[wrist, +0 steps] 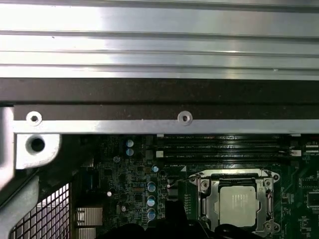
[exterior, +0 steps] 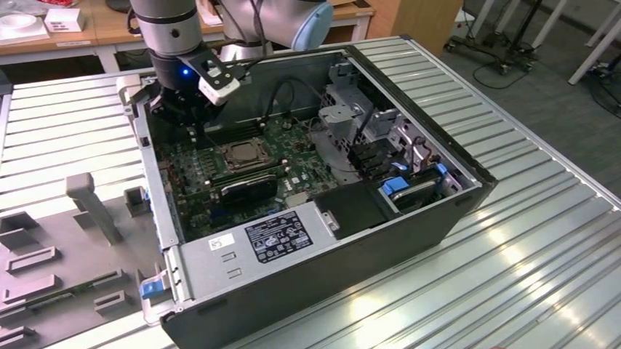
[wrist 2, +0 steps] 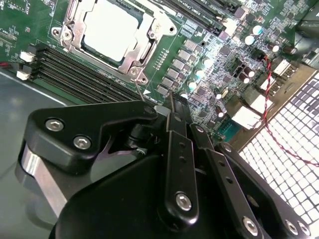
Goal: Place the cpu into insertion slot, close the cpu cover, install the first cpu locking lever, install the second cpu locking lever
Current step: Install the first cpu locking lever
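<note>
1. The cpu (wrist 2: 112,27) lies flat in the insertion slot (wrist 2: 62,34). The cpu cover (wrist 2: 145,50) seems to be down around its edges.
2. The tool (wrist 2: 168,102) sits low inside the case, just beside a thin wire lever (wrist 2: 138,85). It is closed.
3. The tool could slip off the skinny lever and hit the tiny parts on the green board (wrist 2: 199,64).
4. It could also bump the case wall (wrist: 149,94).
5. The cpu is a smooth, pale grey square. The cover is a thin, shiny frame. The tool is hard, black and bolted. The tabletop (exterior: 543,240) is ribbed metal.
</note>
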Robot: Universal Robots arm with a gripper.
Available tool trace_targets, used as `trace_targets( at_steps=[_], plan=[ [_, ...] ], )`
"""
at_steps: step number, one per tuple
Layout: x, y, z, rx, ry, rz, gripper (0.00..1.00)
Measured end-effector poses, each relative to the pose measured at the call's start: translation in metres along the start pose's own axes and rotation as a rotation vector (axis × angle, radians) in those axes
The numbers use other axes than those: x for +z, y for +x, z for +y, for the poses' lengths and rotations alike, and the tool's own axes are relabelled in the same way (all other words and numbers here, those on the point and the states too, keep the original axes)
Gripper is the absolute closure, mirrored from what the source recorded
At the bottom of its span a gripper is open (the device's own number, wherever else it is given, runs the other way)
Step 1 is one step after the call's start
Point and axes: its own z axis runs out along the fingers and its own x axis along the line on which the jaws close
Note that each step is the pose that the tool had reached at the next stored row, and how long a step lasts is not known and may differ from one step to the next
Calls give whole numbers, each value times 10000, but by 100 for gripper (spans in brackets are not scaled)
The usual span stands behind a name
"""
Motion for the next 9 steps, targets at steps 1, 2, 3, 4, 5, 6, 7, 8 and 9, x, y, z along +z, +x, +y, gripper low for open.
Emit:
trace_targets(
  at_steps=[1, 2, 3, 4, 5, 6, 7, 8, 9],
  plan=[
    [1, -5, -6, 3, -31, 12, 89],
    [2, -10, -11, 6, -57, 30, 89],
    [2, -17, -16, 7, -79, 56, 89],
    [2, -22, -21, 8, -96, 84, 89],
    [1, -27, -26, 10, -114, 111, 89],
    [2, -31, -32, 12, -131, 134, 89],
    [1, -33, -36, 12, -139, 148, 89],
    [2, -33, -39, 12, -139, 149, 89],
    [2, -33, -40, 13, -141, 149, 89]
  ],
)
